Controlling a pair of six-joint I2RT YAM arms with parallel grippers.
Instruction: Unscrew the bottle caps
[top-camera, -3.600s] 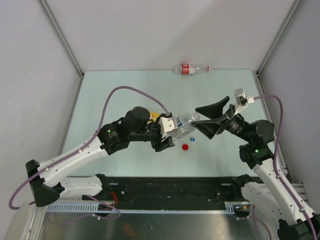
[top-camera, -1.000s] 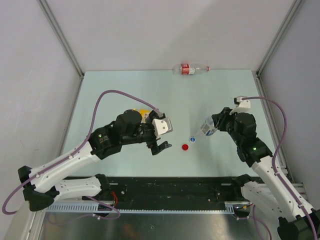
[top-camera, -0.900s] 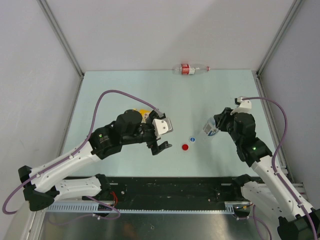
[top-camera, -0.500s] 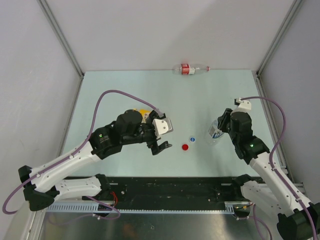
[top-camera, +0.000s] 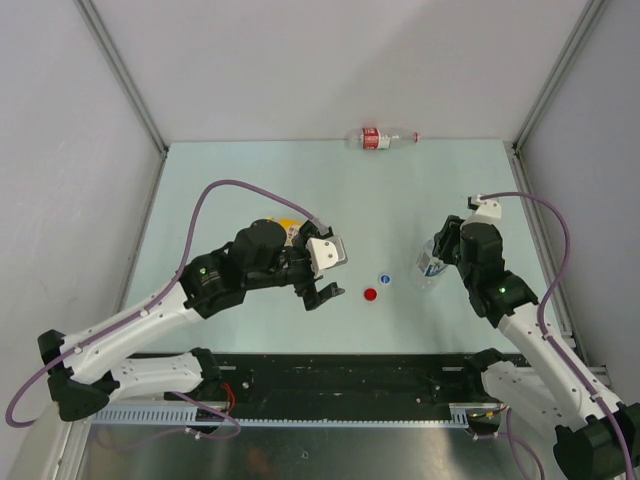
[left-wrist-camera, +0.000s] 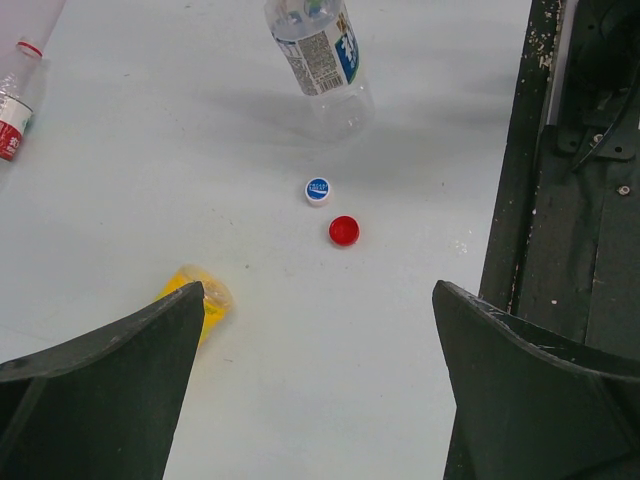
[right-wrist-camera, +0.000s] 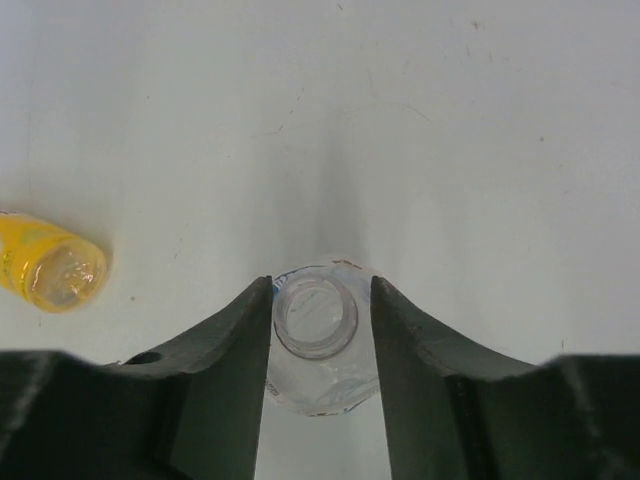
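The short clear bottle (top-camera: 430, 266) (left-wrist-camera: 320, 55) stands upright on the table with its mouth open and no cap on it (right-wrist-camera: 318, 318). My right gripper (top-camera: 433, 258) (right-wrist-camera: 320, 285) reaches it from the right, one finger lying against each side of the bottle. The blue cap (top-camera: 384, 278) (left-wrist-camera: 317, 190) and the red cap (top-camera: 370, 294) (left-wrist-camera: 343, 230) lie loose on the table between the arms. My left gripper (top-camera: 322, 276) (left-wrist-camera: 320, 290) hangs wide open above the table, nothing in it. The yellow bottle (top-camera: 288, 226) (left-wrist-camera: 200, 300) (right-wrist-camera: 50, 272) lies on its side, partly hidden under the left arm.
A slim clear bottle with a red label (top-camera: 380, 138) (left-wrist-camera: 12, 95) lies at the table's far edge against the back wall. A black rail (top-camera: 350, 370) (left-wrist-camera: 580, 200) runs along the near edge. Grey walls close in the left, right and back.
The right arm swung the short clear bottle from a tilt down to upright on the table, and its jaws have eased a little wider. The left arm has let go of the bottle and drawn back slightly.
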